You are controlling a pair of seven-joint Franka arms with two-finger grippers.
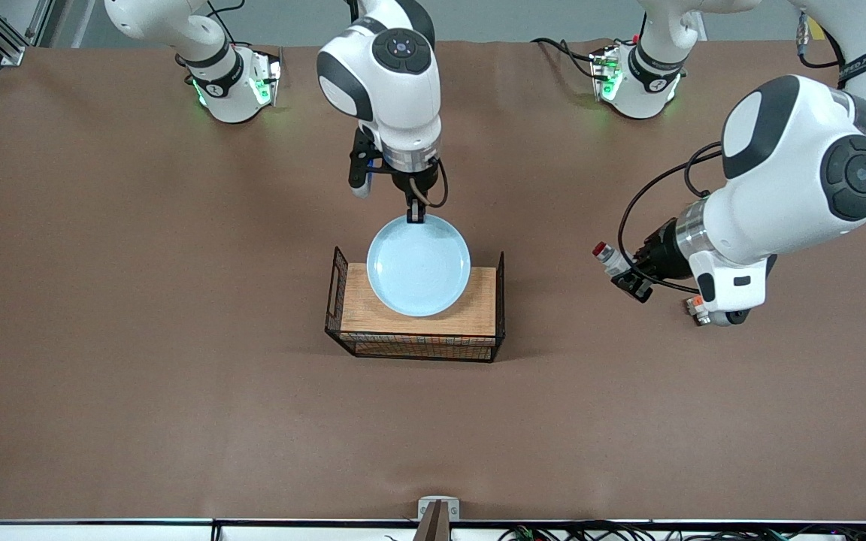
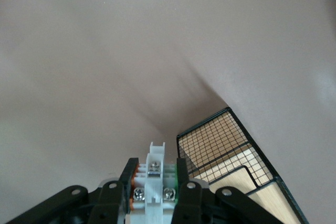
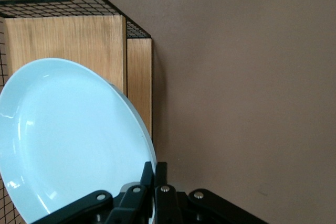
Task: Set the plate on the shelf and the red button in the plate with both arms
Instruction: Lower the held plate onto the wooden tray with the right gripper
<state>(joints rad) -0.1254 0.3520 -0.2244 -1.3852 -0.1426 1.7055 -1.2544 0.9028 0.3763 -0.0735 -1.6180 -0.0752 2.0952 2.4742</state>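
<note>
- Plate (image 1: 418,264): pale blue, gripped by its rim on the edge farthest from the front camera and carried over the rack (image 1: 416,309); the right wrist view shows it tilted above the wooden top, not yet lying flat
- Rack: wire-sided with a wooden top, standing mid-table; lower the plate until its base rests fully on the wood, centred between the two wire end panels, before letting go
- Right gripper (image 1: 416,219): fingers clamped narrow on the plate rim, over the rack edge farthest from the front camera; level the plate first, then descend slowly, since a tilted release could let it slide off the wood
- Left gripper (image 1: 628,272): pinching the body of the red button (image 1: 608,258), over bare table toward the left arm's end, well apart from the rack; hold it clear until the plate is seated
- Red button: small white-grey body with red cap pointing toward the rack; grip appears firm, so keep it closed during the approach
</note>
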